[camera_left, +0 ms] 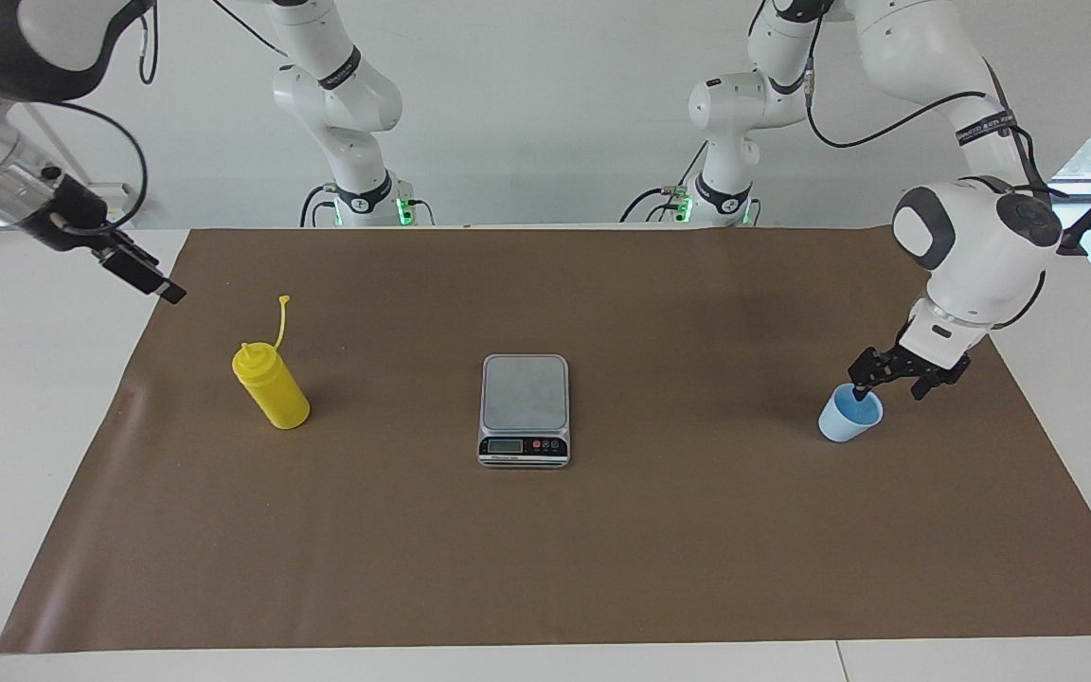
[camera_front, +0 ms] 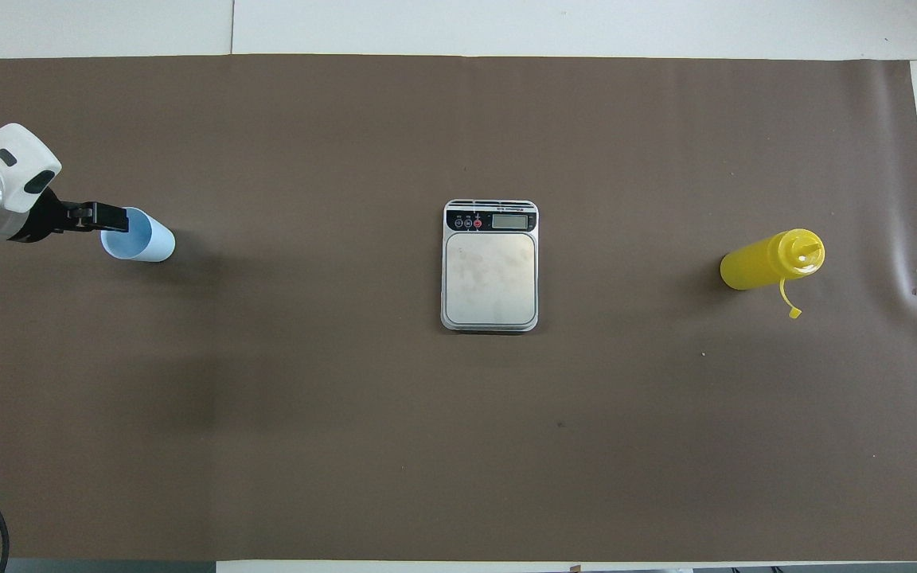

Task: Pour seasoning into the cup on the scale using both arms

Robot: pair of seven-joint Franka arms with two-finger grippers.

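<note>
1. The scale (camera_left: 525, 409) lies flat at the middle of the brown mat (camera_left: 602, 568) on the counter (camera_left: 25, 455), its platform bare.
2. The cup (camera_left: 849, 414) stands upright on the mat toward the left arm's end of the counter, well apart from the scale.
3. The left pincer (camera_left: 863, 386) is still just above the cup, open, one finger over its mouth and the other out to the side; the fingers do not yet press the wall.
4. The bottle (camera_left: 271, 385) stands upright on the mat toward the right arm's end, well apart from the scale, its cap strap (camera_left: 280, 320) sticking up beside the nozzle.
5. The right pincer (camera_left: 143, 275) hangs in the air over the mat's edge at that end, apart from the bottle, holding nothing; whether its fingers are apart or together I cannot tell.
</note>
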